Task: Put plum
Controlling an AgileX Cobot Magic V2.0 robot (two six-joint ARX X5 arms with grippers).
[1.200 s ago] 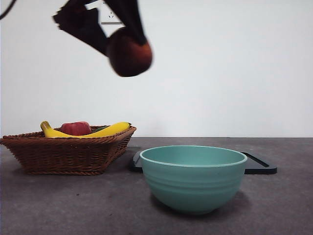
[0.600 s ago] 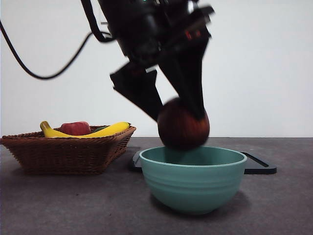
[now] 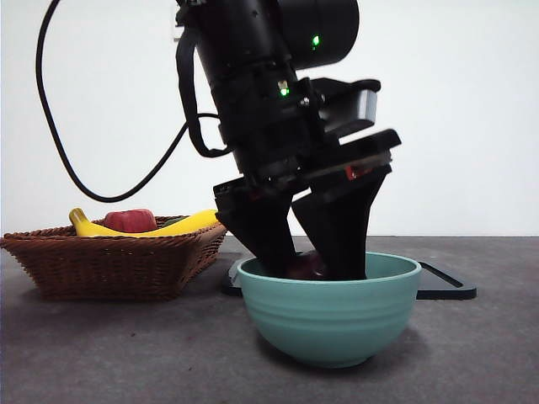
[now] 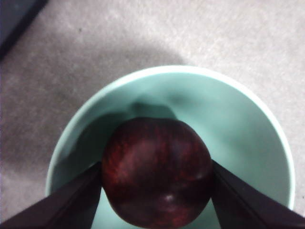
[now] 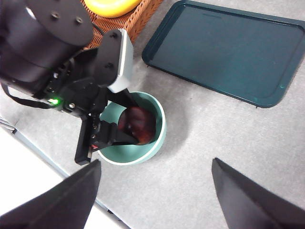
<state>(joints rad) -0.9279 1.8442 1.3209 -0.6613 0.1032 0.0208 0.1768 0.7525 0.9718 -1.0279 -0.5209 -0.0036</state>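
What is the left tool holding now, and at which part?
The left tool holds the plum by its two opposite sides, inside the bowl.

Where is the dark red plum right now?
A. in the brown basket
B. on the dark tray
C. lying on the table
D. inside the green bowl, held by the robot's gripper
D: the left gripper is shut on the plum, low inside the teal bowl, with its jaws dipping below the rim in the front view.

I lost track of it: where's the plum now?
Plum sits inside the bowl, held by the left pincer; basket beside.
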